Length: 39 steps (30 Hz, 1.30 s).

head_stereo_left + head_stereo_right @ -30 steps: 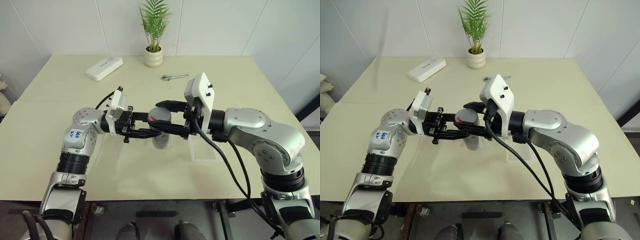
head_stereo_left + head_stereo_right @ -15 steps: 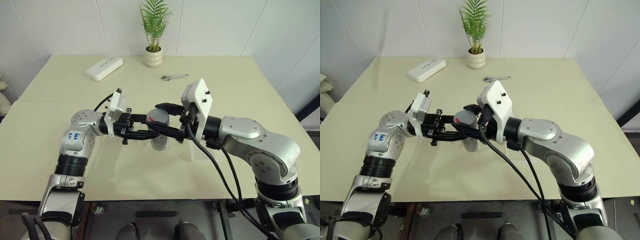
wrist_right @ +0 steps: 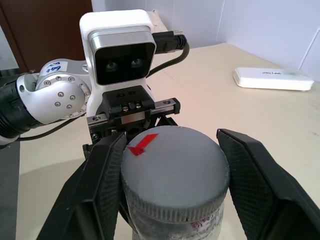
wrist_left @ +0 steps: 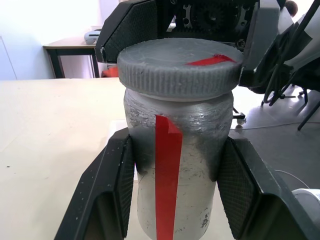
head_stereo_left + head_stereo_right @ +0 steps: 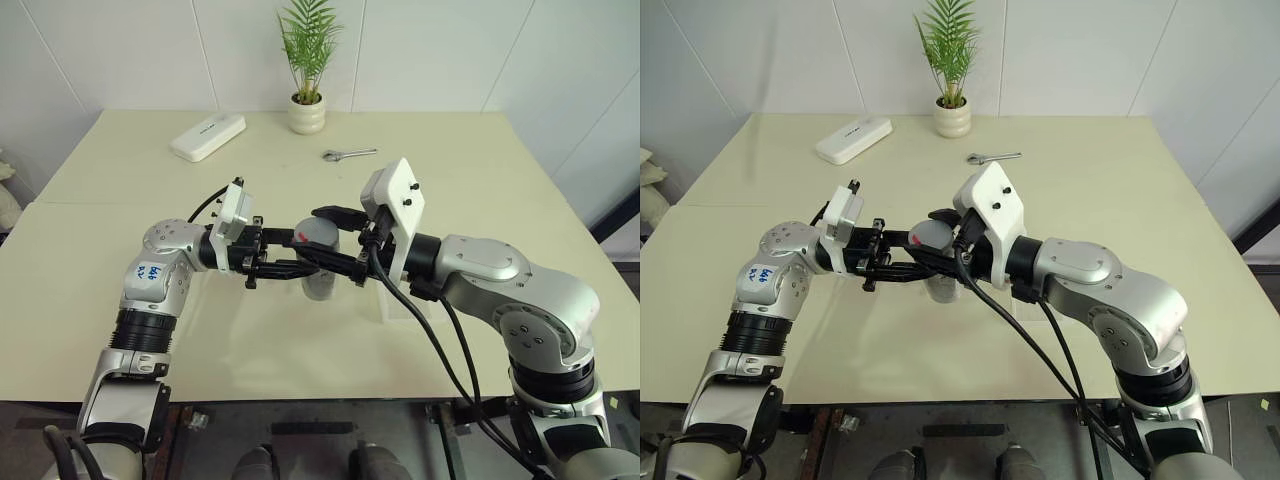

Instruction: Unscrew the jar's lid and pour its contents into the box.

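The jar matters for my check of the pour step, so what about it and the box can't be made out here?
- What the jar holds: its silvery wall is opaque and the lid is still on.
- Its base: cut off by the left wrist view's edge; in the eye views only its edge shows, below the grippers.
- The box: clear plastic, mostly behind the right gripper and its arm; its inside is unreadable.

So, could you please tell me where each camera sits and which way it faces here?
Eye views: on the head, looking forward and down over both arms at the table.
Left wrist view: along the left gripper, shut on the jar.
Right wrist view: along the right gripper, shut on the lid, facing the left arm.
Both wrist views share the lid.
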Motion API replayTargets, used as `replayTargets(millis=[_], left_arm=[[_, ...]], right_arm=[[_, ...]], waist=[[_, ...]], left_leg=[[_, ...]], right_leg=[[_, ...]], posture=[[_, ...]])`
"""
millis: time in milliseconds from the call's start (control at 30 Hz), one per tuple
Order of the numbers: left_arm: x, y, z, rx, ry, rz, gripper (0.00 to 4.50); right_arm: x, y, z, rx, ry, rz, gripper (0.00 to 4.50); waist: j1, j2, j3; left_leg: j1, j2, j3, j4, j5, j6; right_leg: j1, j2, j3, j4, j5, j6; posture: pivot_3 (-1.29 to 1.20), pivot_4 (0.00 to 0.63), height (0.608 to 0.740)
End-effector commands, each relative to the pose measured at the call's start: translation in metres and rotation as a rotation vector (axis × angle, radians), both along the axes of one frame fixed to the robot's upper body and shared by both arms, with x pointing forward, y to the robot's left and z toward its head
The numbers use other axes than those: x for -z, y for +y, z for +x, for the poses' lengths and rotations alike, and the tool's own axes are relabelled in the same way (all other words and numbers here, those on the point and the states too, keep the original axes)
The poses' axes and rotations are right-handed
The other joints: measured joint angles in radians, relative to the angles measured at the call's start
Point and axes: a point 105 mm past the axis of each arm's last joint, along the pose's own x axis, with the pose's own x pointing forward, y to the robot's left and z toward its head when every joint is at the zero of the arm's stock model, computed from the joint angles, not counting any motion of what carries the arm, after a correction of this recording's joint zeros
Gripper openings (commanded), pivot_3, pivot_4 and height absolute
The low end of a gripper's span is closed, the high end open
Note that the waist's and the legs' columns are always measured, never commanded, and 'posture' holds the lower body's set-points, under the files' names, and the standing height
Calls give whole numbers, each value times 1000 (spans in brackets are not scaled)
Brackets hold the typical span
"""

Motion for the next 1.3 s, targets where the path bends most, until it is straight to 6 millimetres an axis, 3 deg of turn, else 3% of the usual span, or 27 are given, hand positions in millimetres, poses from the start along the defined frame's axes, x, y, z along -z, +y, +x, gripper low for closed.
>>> replayTargets(millis=[33,1300], left_arm=[[2,-11,-11,73,-36,26,1964],[0,-15,-6,68,-55,18,1964]], right_arm=[[-22,-13,5,97,-82,88,2553],[-4,-9,-2,72,-39,50,2553]], waist=[[0,0,0],[0,0,0]], left_leg=[[0,0,0,0,0,0],[0,0,0,0,0,0]], right_leg=[[0,0,0,0,0,0],[0,0,0,0,0,0]], posture=[[0,150,740],[0,150,740]])
